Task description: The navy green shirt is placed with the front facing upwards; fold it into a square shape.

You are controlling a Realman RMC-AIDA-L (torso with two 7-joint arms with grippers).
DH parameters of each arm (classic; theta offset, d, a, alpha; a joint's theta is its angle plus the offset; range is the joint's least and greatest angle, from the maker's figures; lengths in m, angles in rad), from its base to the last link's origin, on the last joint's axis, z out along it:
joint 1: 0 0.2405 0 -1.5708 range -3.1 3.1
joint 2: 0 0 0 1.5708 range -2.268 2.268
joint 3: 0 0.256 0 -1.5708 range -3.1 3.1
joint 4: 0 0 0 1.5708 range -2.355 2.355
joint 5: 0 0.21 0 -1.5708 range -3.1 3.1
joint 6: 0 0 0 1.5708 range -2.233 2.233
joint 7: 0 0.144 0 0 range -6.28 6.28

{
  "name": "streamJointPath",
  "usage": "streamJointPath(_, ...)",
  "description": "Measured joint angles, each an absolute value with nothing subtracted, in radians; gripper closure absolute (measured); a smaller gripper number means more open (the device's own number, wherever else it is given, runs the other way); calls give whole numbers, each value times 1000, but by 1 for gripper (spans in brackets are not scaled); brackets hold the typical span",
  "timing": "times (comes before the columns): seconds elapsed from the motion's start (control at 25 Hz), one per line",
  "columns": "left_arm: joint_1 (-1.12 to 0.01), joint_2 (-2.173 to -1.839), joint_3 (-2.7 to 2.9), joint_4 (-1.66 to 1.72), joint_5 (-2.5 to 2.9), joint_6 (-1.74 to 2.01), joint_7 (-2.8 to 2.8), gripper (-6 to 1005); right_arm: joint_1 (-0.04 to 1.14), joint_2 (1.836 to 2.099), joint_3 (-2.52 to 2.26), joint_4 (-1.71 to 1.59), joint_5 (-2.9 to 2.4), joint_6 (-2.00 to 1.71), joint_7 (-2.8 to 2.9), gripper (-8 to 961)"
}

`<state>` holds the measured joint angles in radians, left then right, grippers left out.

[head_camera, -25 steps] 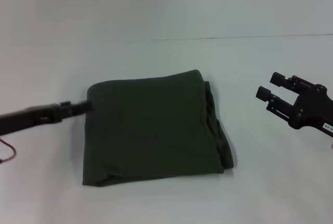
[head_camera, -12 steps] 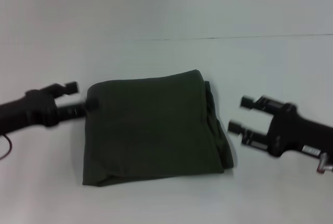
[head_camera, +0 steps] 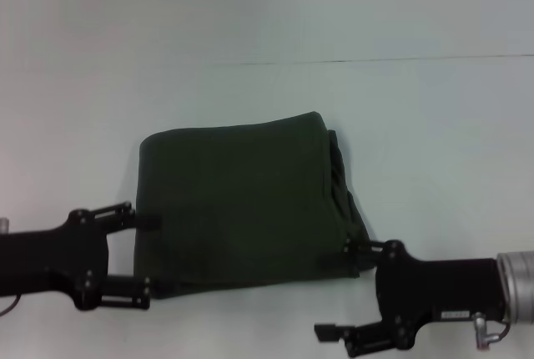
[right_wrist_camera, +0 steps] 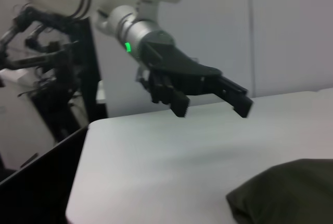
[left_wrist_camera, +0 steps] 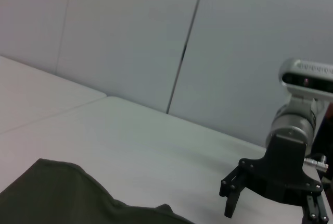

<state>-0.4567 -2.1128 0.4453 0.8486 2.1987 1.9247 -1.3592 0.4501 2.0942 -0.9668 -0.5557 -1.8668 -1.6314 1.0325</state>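
The navy green shirt (head_camera: 242, 204) lies folded into a rough square in the middle of the white table (head_camera: 434, 133). Its plain green side is up; the letters and collar label are hidden. Layered folded edges show along its right side. My left gripper (head_camera: 138, 252) is open and empty at the shirt's near left corner. My right gripper (head_camera: 344, 290) is open and empty at the near right corner. The right wrist view shows the left gripper (right_wrist_camera: 208, 103) open above the table, with a corner of the shirt (right_wrist_camera: 286, 193) below. The left wrist view shows the shirt's edge (left_wrist_camera: 57, 195).
A seam line (head_camera: 375, 60) crosses the far part of the table. In the right wrist view the table's side edge (right_wrist_camera: 78, 172) drops off beside dark equipment (right_wrist_camera: 47, 88). The left wrist view shows my right arm (left_wrist_camera: 286, 161) over bare table, with a wall behind it.
The left gripper opened fully. Both arms drew back to the shirt's near corners. The shirt has not moved.
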Motion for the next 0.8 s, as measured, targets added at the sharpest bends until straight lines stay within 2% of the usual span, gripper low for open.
streamJointPath(0.24,-434,-2123,435,843,2207,1929,-1282,51,463,2098,-996,-548,-1861,-1633,1010,22)
streamJointPath(0.8,-435,-2126,442,833,2219,1922,-1263,51,477,2100,-998,-520,-1845,-1626,989,22)
